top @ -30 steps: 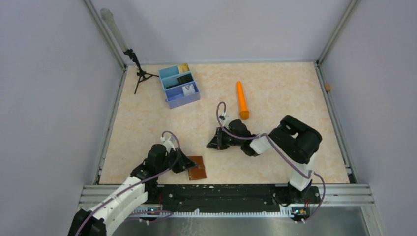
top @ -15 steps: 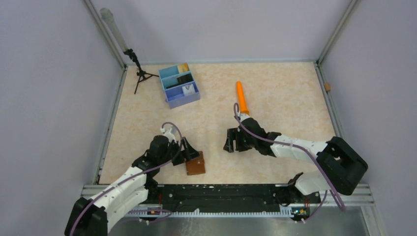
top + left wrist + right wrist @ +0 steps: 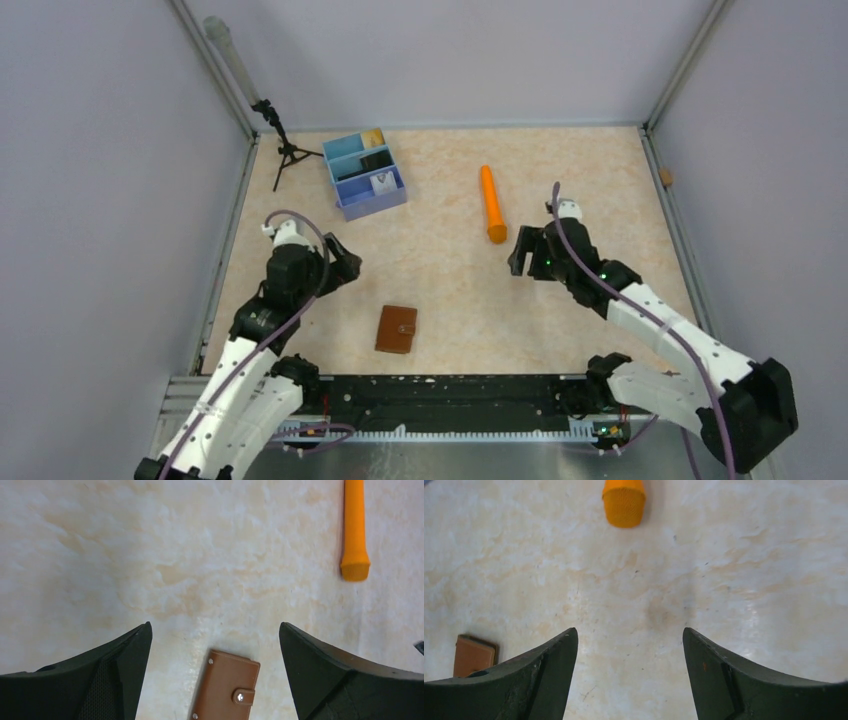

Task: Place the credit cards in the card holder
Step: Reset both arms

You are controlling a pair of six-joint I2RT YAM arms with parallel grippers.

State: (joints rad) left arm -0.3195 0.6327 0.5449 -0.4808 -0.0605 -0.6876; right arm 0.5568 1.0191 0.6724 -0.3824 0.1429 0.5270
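Card holder (image 3: pixel 227 685), 6 o'clock: smooth brown leather is showing a soft sheen, and its snap stud is glinting like metal. My left fingers (image 3: pixel 100 680) are looking like matt black plastic. Orange rod (image 3: pixel 354 530), 1 o'clock: matt, end face finely textured. Marbled tabletop (image 3: pixel 734 555) is gleaming faintly.

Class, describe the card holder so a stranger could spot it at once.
On the pale marbled table, look near its front edge. The card holder lies there closed: the only brown leather thing, with a snap tab, unlike the blue tray and orange stick farther back.
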